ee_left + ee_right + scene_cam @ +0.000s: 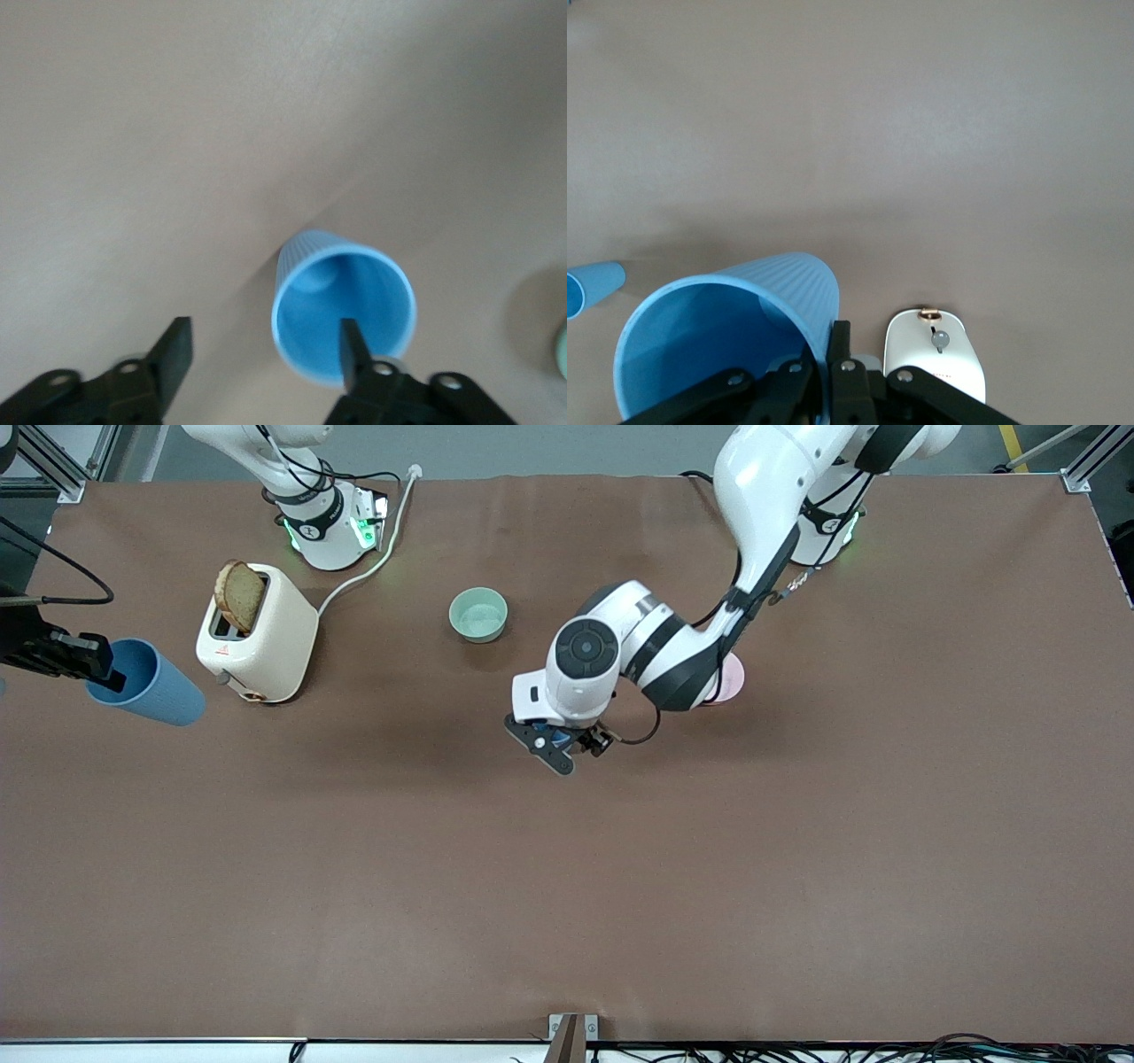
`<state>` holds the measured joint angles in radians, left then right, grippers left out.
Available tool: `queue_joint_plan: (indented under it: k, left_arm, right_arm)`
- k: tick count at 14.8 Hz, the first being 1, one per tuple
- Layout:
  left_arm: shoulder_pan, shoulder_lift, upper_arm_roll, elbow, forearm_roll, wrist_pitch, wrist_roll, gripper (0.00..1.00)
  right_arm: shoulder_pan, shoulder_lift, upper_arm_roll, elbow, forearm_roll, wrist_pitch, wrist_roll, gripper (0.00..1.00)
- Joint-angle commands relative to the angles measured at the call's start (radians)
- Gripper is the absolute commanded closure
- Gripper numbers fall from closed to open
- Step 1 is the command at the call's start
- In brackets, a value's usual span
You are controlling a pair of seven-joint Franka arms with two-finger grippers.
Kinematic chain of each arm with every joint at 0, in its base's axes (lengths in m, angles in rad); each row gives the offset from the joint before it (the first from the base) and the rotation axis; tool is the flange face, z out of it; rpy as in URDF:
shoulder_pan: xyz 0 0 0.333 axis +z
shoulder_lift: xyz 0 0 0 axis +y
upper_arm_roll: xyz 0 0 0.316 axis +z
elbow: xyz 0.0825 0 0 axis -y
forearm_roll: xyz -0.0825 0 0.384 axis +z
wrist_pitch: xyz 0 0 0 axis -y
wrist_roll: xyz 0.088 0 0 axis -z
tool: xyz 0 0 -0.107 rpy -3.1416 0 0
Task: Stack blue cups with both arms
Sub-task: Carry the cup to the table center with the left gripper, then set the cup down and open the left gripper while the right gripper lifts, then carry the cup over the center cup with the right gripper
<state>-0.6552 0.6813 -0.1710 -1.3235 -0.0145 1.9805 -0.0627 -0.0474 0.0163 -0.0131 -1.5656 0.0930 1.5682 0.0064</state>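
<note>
ribbed matte blue cups (735,328)

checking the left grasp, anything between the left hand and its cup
Nothing visible. The open left hand hangs just over the cup, one finger above its mouth, one outside. The right hand holds the other cup over the right arm's end of the table.

Cups (735,328) (341,310): medium blue, ribbed. Table (567,886): matte brown. Toaster (266,633): cream; toast (239,595) brown. Bowl (478,614): pale green. Second bowl (728,682): pink. Arms (647,646): white, black bands.
</note>
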Motion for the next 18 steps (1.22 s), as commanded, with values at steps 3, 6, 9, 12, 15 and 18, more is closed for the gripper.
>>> queue_joint_plan:
  k: [3,6,9,12,15,18]
  left_arm:
    - [0.064,-0.184,0.071,-0.02,0.011,-0.175,-0.023,0.0]
    - [0.222,-0.218,0.126,-0.016,0.019,-0.18,-0.023,0.0]
    - [0.317,-0.249,0.148,-0.016,0.072,-0.18,-0.051,0.0]
    - [0.411,-0.301,0.153,-0.017,0.082,-0.181,-0.072,0.0]
    - [0.497,-0.35,0.154,-0.017,0.083,-0.181,-0.086,0.0]
    - [0.577,-0.393,0.153,-0.022,0.073,-0.183,-0.077,0.0]
  right_arm:
    - [0.012,0.005,0.002,0.019,0.0,-0.019,0.026,0.98]
    - [0.084,0.013,0.002,0.015,0.025,0.001,0.067,0.98]
    - [0.211,0.027,0.002,-0.016,0.056,0.073,0.223,0.98]
    - [0.37,0.05,0.002,-0.056,0.054,0.18,0.421,0.98]
    - [0.496,0.112,0.002,-0.064,0.054,0.284,0.509,0.98]
    - [0.598,0.181,0.001,-0.064,0.047,0.387,0.582,0.98]
